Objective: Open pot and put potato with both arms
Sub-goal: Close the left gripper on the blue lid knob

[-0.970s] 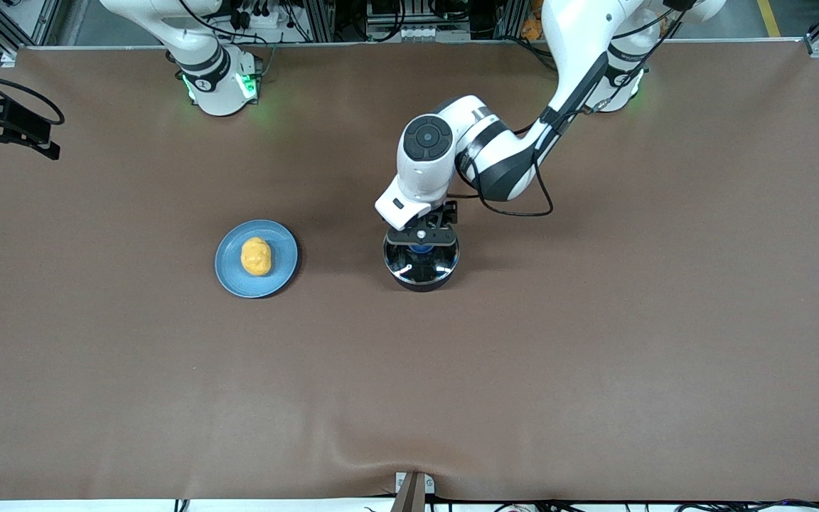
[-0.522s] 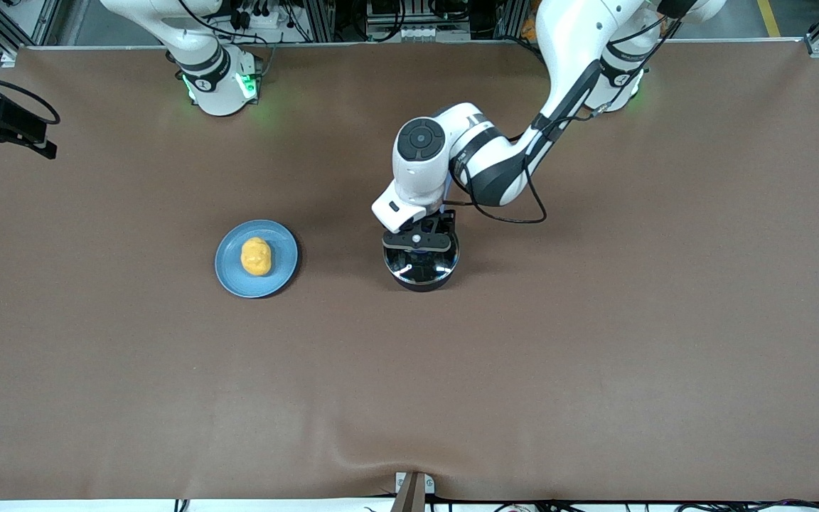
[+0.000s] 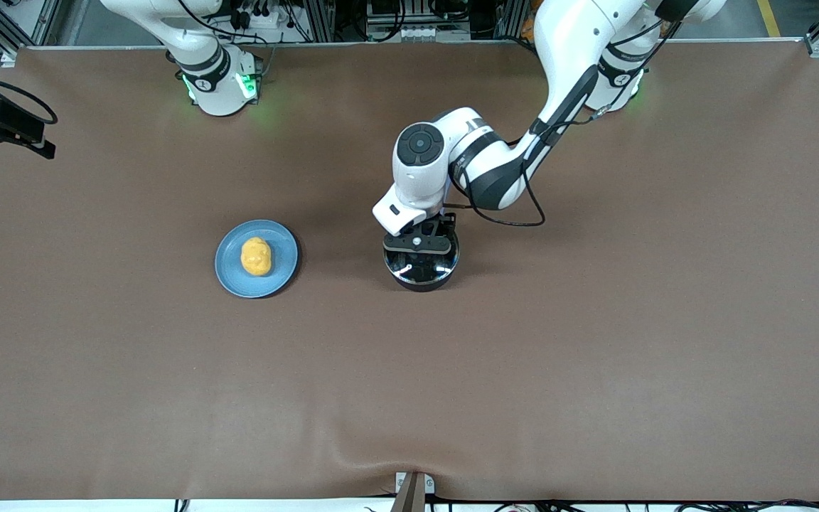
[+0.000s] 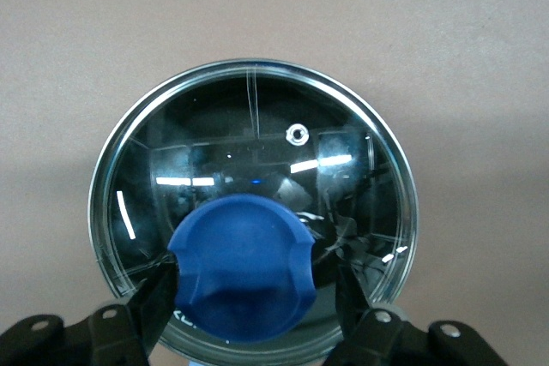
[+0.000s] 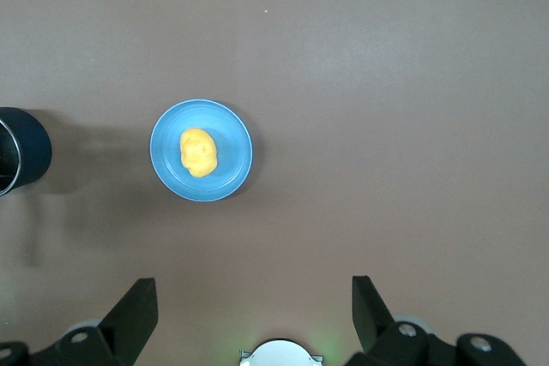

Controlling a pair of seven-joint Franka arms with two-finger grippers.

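The black pot (image 3: pixel 421 276) stands mid-table with its glass lid (image 4: pixel 257 126) on. My left gripper (image 3: pixel 420 244) is down on the lid, its fingers (image 4: pixel 159 297) on either side of the blue knob (image 4: pixel 244 263). One finger is against the knob and a narrow gap shows at the other. The pot's handle is hidden under the arm. The yellow-orange potato (image 3: pixel 256 256) lies on a blue plate (image 3: pixel 280 269), beside the pot toward the right arm's end. My right gripper (image 5: pixel 255 297) waits open high over the table, looking down on the potato (image 5: pixel 199 153) and the pot (image 5: pixel 19 156).
Brown mat covers the whole table (image 3: pixel 594 355). The two green-lit bases (image 3: pixel 221 85) stand along the edge farthest from the front camera. A small bracket (image 3: pixel 411 489) sits at the nearest edge.
The left gripper has sunk a little onto the lid and its fingers have drawn in around the blue knob, which no longer shows in the front view. The right arm barely moved.
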